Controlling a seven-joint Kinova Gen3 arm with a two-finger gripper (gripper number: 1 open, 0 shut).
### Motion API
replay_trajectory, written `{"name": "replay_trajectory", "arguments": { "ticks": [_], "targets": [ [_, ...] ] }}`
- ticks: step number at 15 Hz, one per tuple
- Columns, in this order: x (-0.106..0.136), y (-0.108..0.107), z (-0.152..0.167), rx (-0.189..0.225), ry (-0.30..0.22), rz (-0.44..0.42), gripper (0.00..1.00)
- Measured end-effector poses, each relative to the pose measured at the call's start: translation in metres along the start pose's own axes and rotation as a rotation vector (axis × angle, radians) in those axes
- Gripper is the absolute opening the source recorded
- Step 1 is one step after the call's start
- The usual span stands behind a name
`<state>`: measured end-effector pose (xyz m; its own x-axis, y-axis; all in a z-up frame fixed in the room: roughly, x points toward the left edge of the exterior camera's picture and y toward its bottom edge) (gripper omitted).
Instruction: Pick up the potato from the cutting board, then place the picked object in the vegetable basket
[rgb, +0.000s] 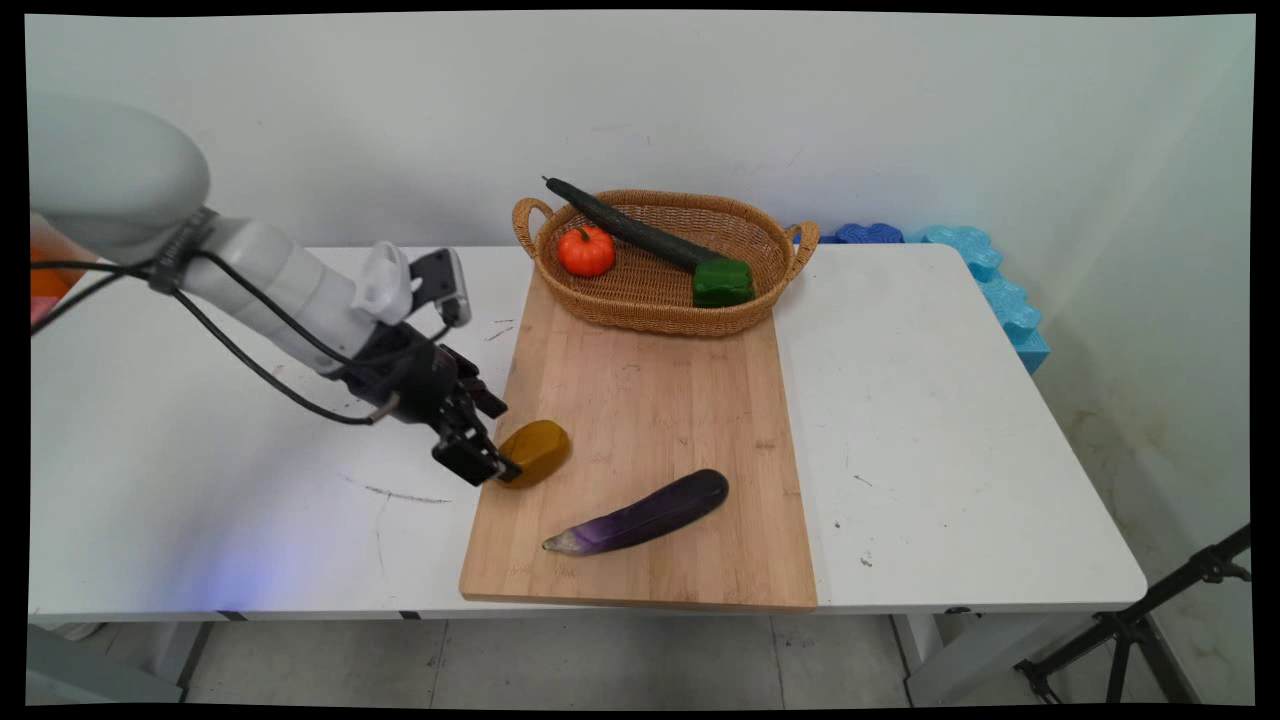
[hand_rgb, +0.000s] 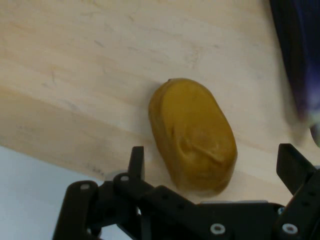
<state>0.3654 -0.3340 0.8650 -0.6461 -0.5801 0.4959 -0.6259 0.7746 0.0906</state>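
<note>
A brown-yellow potato (rgb: 535, 452) (hand_rgb: 193, 134) lies on the left edge of a wooden cutting board (rgb: 650, 420) (hand_rgb: 90, 65). My gripper (rgb: 487, 462) (hand_rgb: 212, 167) is open right at the potato's left end, one finger (hand_rgb: 136, 161) on each side of its near end, not closed on it. A purple eggplant (rgb: 645, 514) (hand_rgb: 295, 55) lies on the board's front part, to the right of the potato.
A wicker basket (rgb: 664, 297) stands at the board's far end with a small orange pumpkin (rgb: 586, 250), a long dark cucumber (rgb: 625, 226) and a green pepper (rgb: 722, 283) in it. Blue foam pieces (rgb: 985, 275) lie along the table's back right edge.
</note>
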Motion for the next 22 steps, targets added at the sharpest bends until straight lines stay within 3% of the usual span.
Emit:
{"name": "replay_trajectory", "arguments": {
  "ticks": [7,8,16,22],
  "targets": [
    [0.000,0.012,0.028,0.030,0.010,0.018,1.00],
    [0.000,0.013,0.031,0.034,0.011,0.020,0.00],
    [0.002,0.016,0.041,0.067,0.022,0.052,0.00],
    [0.023,0.012,0.037,0.083,0.044,0.126,0.00]
  ]
}}
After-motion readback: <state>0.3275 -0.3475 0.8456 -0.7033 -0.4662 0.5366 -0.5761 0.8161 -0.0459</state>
